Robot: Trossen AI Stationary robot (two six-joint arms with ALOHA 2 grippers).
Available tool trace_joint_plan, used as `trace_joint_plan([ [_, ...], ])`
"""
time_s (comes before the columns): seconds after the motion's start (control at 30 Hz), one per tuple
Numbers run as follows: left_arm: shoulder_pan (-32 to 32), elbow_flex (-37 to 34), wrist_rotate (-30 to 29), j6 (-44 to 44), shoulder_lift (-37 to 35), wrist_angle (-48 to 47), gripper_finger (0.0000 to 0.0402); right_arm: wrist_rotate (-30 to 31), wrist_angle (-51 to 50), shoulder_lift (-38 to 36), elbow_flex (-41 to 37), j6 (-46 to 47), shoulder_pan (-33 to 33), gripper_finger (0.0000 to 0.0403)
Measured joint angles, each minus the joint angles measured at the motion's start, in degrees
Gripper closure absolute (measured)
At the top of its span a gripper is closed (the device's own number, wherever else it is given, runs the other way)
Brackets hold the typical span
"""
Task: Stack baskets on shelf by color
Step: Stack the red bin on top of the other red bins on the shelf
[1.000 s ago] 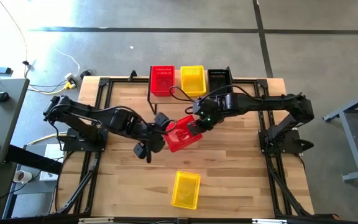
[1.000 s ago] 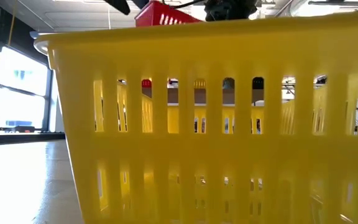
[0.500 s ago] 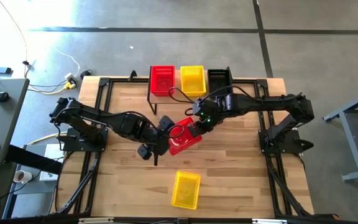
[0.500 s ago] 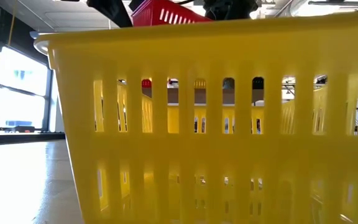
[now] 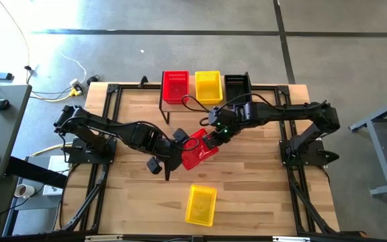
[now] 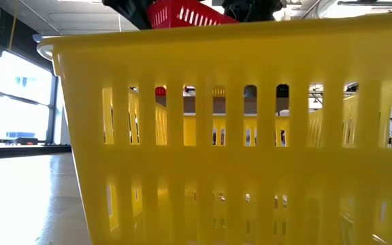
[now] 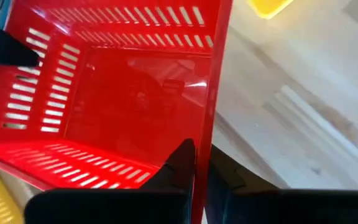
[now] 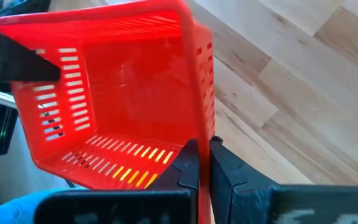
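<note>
Over the middle of the table a red basket hangs between my two grippers, and it also shows in the low view as a red basket. My left gripper is shut on its left side and my right gripper on its right side. At the far edge, the shelf carries a red basket, a yellow basket and a black basket side by side. Another yellow basket rests bottom down on the table near the front edge. My left gripper pinches the rim of the red basket's left wall, one finger inside the basket and one outside. It comes slanting down from the table's left. The basket is clear of the table and tilted. My right gripper pinches the rim of the opposite wall, one finger inside and one outside. It comes slanting down from the table's right. The open top faces up.
The near yellow basket fills the low view and hides most of the table behind it. Black frame rails run along the table's left and right sides. Bare wood lies right of the held basket.
My left gripper has moved down and toward the table's right, reaching the red basket's left wall and taking hold of it. The basket, held throughout by my right gripper, has shifted only slightly.
</note>
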Motion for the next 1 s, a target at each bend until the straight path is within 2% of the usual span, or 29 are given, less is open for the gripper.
trace_joint_plan([
  [0.2, 0.0, 0.0, 1.4, -0.4, 0.0, -0.3, 0.0398, 2.6, 0.1, 0.0, 0.0, 0.3, 0.0, 0.0385],
  [0.47, 0.2, 0.0, 0.5, 0.3, -0.1, -2.0, 0.0401, 4.5, 0.3, -0.2, 0.0, 0.7, -0.7, 0.0290],
  [0.57, 0.2, 0.0, -0.7, 0.5, -0.1, -3.1, 0.0401, 6.4, 0.4, -1.1, 0.0, 2.0, -1.4, 0.0268],
  [0.8, 1.5, 0.1, -1.7, -0.2, -0.6, -3.7, 0.0401, 12.2, 0.8, -4.9, 0.0, 1.7, -2.3, 0.0257],
  [1.0, 5.2, 0.1, 1.5, -1.3, -1.6, -4.1, 0.0401, 17.9, 1.1, -8.9, 0.0, 0.2, -2.4, 0.0258],
])
